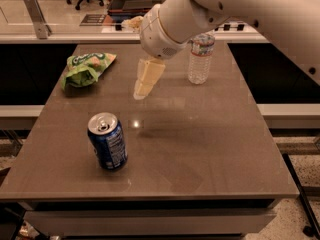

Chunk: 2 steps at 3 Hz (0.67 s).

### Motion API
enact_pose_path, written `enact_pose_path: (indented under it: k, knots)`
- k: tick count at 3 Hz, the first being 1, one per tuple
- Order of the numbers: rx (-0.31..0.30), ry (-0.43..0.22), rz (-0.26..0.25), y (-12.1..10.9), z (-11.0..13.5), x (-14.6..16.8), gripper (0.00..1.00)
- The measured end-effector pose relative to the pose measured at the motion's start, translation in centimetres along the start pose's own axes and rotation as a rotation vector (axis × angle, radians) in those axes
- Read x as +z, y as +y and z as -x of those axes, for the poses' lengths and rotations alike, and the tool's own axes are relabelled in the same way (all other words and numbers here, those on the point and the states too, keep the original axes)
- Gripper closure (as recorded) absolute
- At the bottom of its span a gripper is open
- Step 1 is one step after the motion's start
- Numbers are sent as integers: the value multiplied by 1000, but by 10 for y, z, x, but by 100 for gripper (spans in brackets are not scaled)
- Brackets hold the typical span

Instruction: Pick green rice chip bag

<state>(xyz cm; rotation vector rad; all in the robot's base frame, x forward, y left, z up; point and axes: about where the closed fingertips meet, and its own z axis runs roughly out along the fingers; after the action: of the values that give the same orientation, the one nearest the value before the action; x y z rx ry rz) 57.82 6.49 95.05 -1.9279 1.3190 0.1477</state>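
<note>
Eyeing the chips

The green rice chip bag (pixel 86 68) lies crumpled at the far-left corner of the bench (pixel 200 149); the claw (pixel 140 91) hangs to its right, open and empty. An off-centre pinch could skid the foil away.

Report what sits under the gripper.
Only brown table shows beneath the gripper, which hangs between the green bag and the bottle. The arm covers the bottle's cap.

blue soda can (pixel 107 141) upright, table (pixel 210 149) front-L | clear water btl (pixel 201 59) upright, back-R | can & btl well apart
</note>
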Motion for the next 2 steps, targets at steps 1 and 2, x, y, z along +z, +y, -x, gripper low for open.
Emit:
enact_pose_path:
  k: [1, 2]
  knots:
    - [0, 0, 0, 0, 0, 0, 0]
    - [27, -12, -38, -4, -7, 6, 0]
